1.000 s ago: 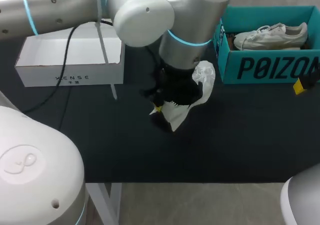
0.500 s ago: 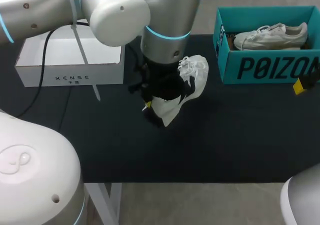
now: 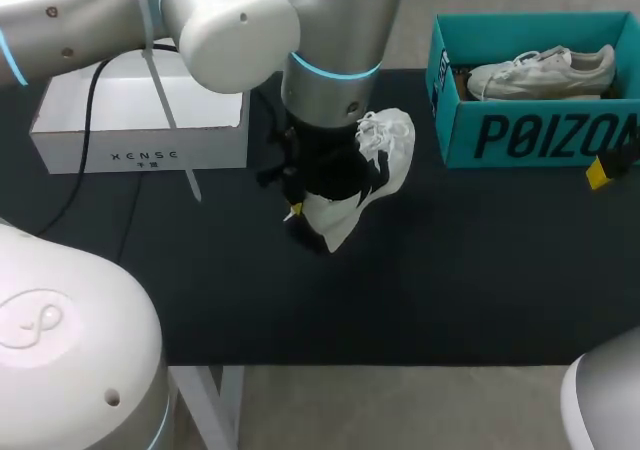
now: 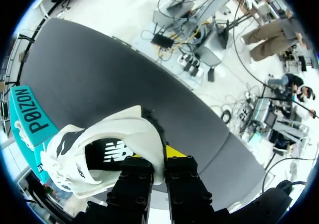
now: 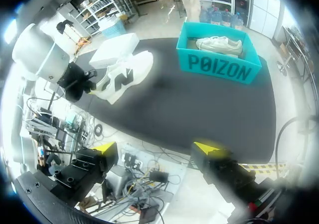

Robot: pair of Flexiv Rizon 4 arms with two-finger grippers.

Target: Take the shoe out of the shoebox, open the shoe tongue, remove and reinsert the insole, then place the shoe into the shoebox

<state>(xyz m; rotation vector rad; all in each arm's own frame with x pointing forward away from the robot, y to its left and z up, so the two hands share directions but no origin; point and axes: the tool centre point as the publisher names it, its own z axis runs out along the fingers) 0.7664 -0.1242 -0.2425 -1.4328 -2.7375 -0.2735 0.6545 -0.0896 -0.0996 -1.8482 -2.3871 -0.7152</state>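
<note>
Head view, progress: one white sneaker with a black side logo (image 3: 388,135) is out of any box and hangs in my left arm's grip, so the take-out step looks done. Nothing shows whether the tongue has been opened or the insole handled. At the least, putting the sneaker into the shoebox is left.
Desk: a dark, flat-topped desk (image 3: 450,270) carries both boxes.
Teal shoebox: an open teal cardboard shoebox with dark lettering (image 3: 530,135) sits at the desk's far right corner. A second, pale lace-up shoe (image 3: 540,70) lies in it.
White box: a closed white cardboard box (image 3: 140,120) stands at the far left corner, and no shoe shows on it.
Sneaker: it is over the desk's middle, between the two boxes, tilted. It seems lifted off the surface, though I cannot be sure.
Left hand: the left hand (image 4: 158,159) is clamped on the sneaker's heel rim, its fingers nearly together with one on each side of the wall.
Right hand: the right hand (image 5: 155,149) is near the right edge, its yellow tips spread wide with nothing between them.
</note>
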